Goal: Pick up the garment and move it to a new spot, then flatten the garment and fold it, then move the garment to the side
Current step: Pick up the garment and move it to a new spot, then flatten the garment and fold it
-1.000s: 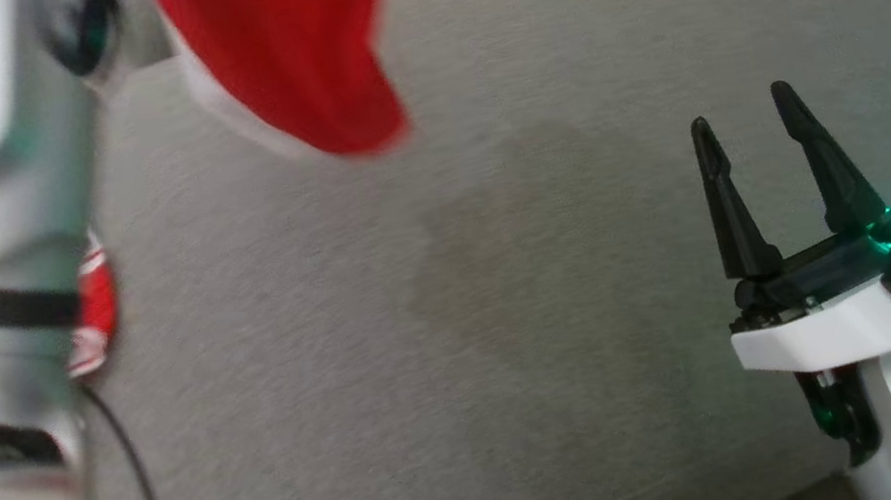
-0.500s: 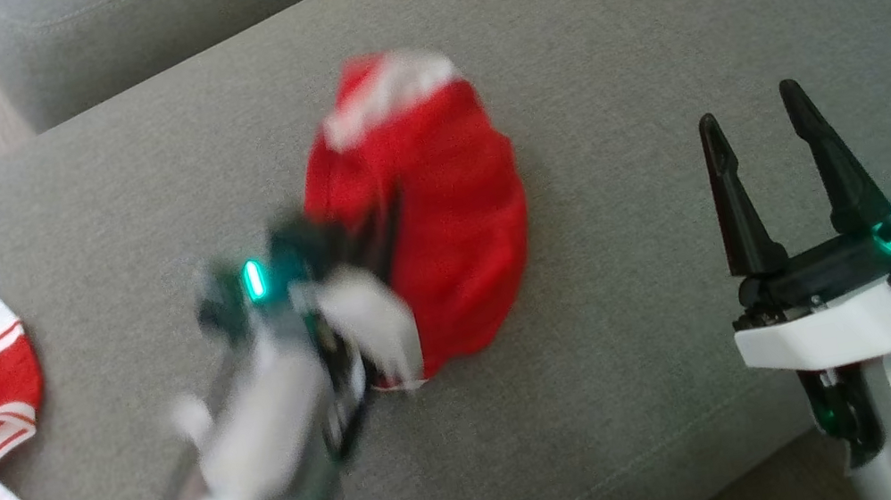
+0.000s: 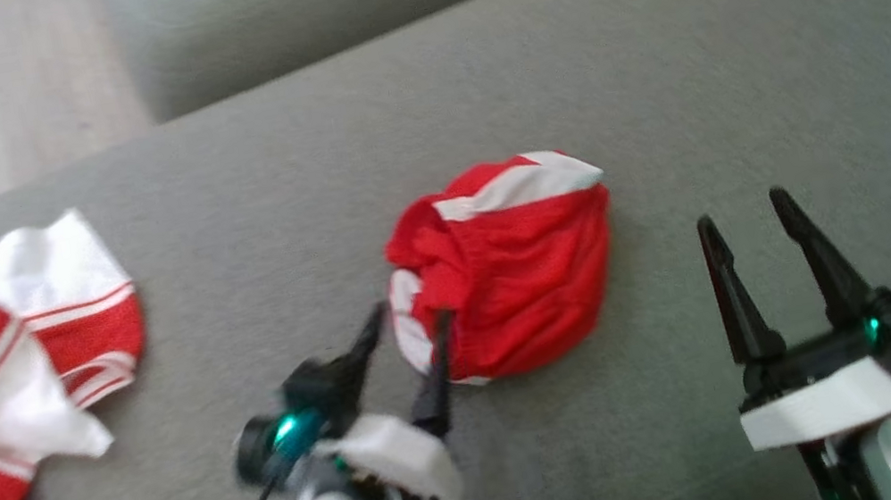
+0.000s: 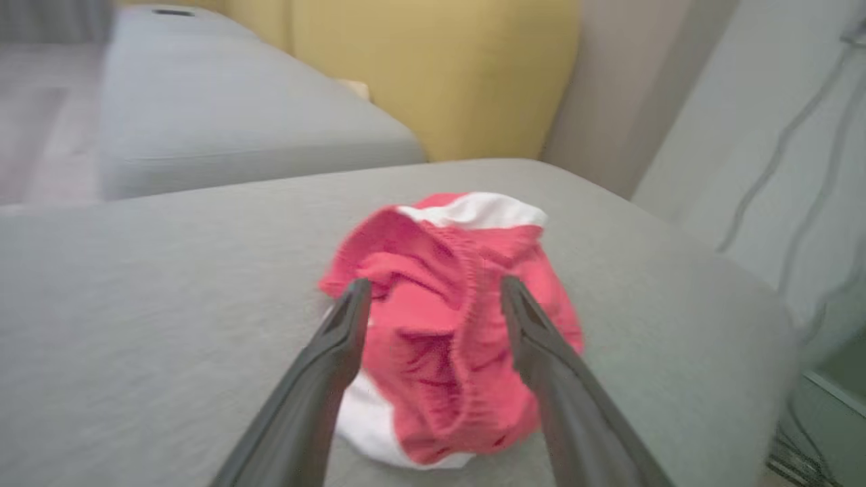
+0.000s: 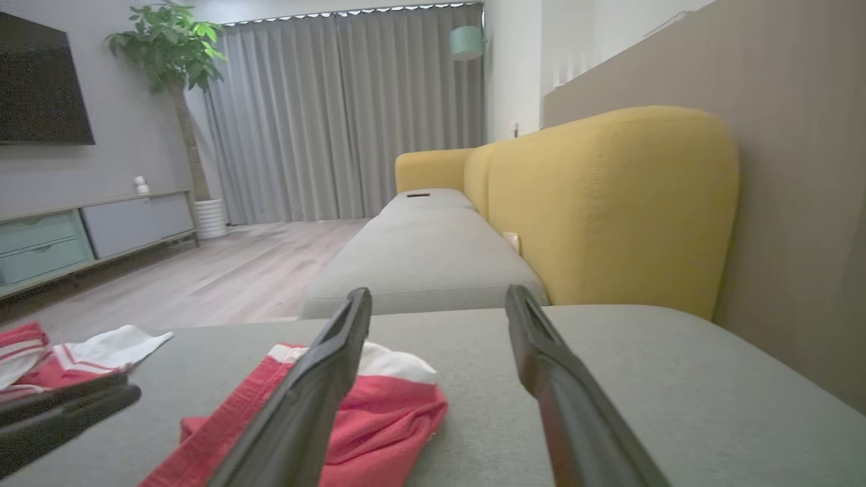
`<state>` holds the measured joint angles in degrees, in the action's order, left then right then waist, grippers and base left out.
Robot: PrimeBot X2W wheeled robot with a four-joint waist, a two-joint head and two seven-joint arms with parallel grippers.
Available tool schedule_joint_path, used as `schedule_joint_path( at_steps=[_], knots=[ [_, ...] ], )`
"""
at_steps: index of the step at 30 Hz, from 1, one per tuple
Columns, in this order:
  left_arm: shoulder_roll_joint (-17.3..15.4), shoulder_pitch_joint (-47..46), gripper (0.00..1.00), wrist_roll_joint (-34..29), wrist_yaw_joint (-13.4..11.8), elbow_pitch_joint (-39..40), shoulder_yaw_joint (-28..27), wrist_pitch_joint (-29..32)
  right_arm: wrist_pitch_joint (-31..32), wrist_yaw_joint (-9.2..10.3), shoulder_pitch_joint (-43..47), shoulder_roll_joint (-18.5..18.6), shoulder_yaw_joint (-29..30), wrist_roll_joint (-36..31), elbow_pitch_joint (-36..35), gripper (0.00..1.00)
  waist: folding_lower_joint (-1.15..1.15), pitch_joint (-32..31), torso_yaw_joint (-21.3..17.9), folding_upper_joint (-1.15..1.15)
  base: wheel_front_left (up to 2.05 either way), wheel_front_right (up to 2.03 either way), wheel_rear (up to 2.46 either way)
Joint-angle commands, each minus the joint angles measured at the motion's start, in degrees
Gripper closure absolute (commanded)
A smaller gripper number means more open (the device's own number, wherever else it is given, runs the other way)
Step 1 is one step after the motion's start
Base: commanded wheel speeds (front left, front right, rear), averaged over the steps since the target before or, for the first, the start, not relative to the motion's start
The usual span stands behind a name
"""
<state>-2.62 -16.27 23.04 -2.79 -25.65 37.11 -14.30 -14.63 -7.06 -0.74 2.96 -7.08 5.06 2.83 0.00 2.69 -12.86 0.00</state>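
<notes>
The left gripper (image 3: 411, 314) has just released the garment (image 3: 516, 292), now crumpled ahead of its spread jaws. The right gripper (image 3: 742, 208) gapes empty; flattening comes next.

Grey sofa (image 5: 676, 392), yellow backrest (image 5: 609, 203), grey curtains (image 5: 338, 115)

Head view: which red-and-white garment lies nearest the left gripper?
The crumpled red garment with a white band, right at the left gripper; the striped red-and-white jersey lies apart, far left.
</notes>
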Motion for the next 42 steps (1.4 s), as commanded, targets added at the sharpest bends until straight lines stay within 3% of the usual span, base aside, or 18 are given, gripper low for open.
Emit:
schedule_joint_path(
  at_steps=[1, 5, 11, 16, 20, 31, 42],
  knots=[
    [-0.27, 1.11, 0.00, -1.17, -1.52, 3.89, -4.15, -0.69, -0.37, -0.43, -0.51, -0.07, -1.19, 0.50, -1.22, 0.00, 0.00, -2.95, 3.63, 0.00, 0.00, 0.00, 0.00],
    [-0.52, 9.86, 0.00, -4.90, -5.12, 14.47, -13.83, -0.69, -0.37, -0.43, 1.85, -0.07, 1.17, 3.07, 1.40, 0.00, 0.00, -5.62, 7.84, 0.00, 0.00, 0.00, 0.00],
    [-1.16, 20.04, 0.00, -13.30, -6.85, 23.73, -23.86, -0.70, -0.37, -0.43, 4.62, -0.08, 2.13, 2.41, 3.40, 0.00, 0.00, -8.92, 11.81, 0.00, 0.00, 0.00, 0.00],
    [-1.73, 26.10, 0.00, -17.53, -7.35, 25.95, -27.76, -0.70, -0.37, -0.43, 6.95, -0.08, 0.97, 1.46, 4.48, 0.00, 0.00, -10.63, 12.59, 0.00, 0.00, 0.00, 0.00],
    [-1.66, 30.28, 0.00, -17.98, -6.20, 26.54, -31.02, -0.70, -0.37, -0.43, 8.86, -0.08, -0.10, 1.46, 5.01, 0.00, 0.00, -11.29, 12.63, 0.00, 0.00, 0.00, 0.00],
    [-0.47, 32.07, 0.00, -17.20, -3.07, 26.63, -33.32, -0.70, -0.37, -0.43, 9.75, 0.47, -1.24, 1.82, 5.49, 0.00, 0.00, -11.72, 12.50, 0.00, 0.00, 0.00, 0.00],
    [-0.28, 31.66, 0.00, -17.47, -2.28, 26.09, -33.05, -0.70, -0.37, -0.43, 9.61, 0.83, -1.38, 2.44, 5.41, 0.00, 0.00, -11.25, 12.74, 0.00, 0.00, 0.00, 0.00]
  ],
)
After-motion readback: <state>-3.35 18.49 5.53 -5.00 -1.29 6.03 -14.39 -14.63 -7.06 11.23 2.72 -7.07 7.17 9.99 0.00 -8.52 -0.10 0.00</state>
